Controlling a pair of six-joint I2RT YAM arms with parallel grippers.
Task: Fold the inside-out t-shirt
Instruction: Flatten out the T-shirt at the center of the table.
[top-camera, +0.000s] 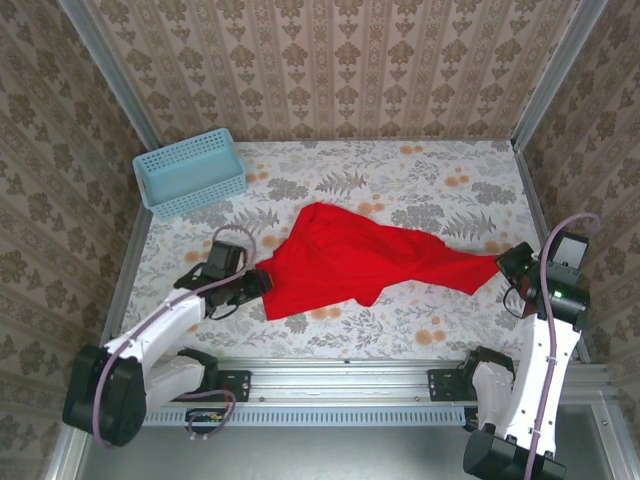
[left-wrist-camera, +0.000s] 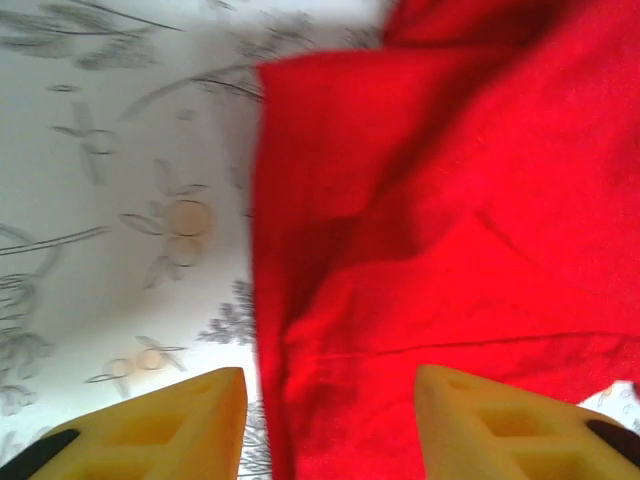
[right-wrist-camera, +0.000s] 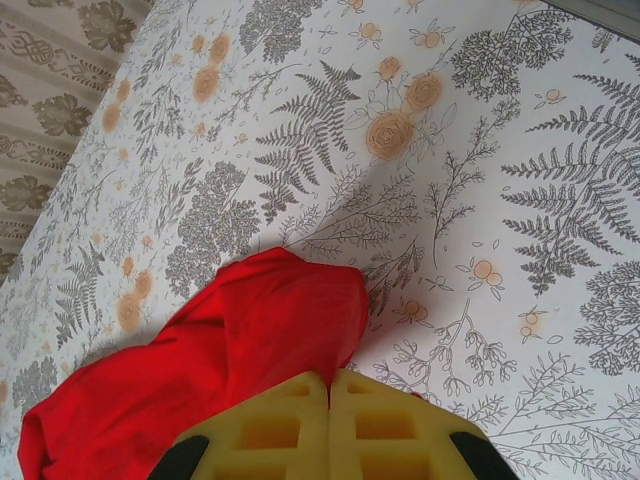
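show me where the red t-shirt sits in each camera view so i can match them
Top external: the bright red soft cloth t-shirt sprawls across the middle.
Left wrist: it covers the right half, above the open left pincer.
Right wrist: bunched at bottom left, pinched in the shut right pincer.
Shared landmark: the fern-and-flower printed table surface under it.

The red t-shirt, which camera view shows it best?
The top external view: the whole t-shirt, outline complete. Left wrist gives a blurred close-up of one edge; right wrist, a bunched corner at the right end effector.
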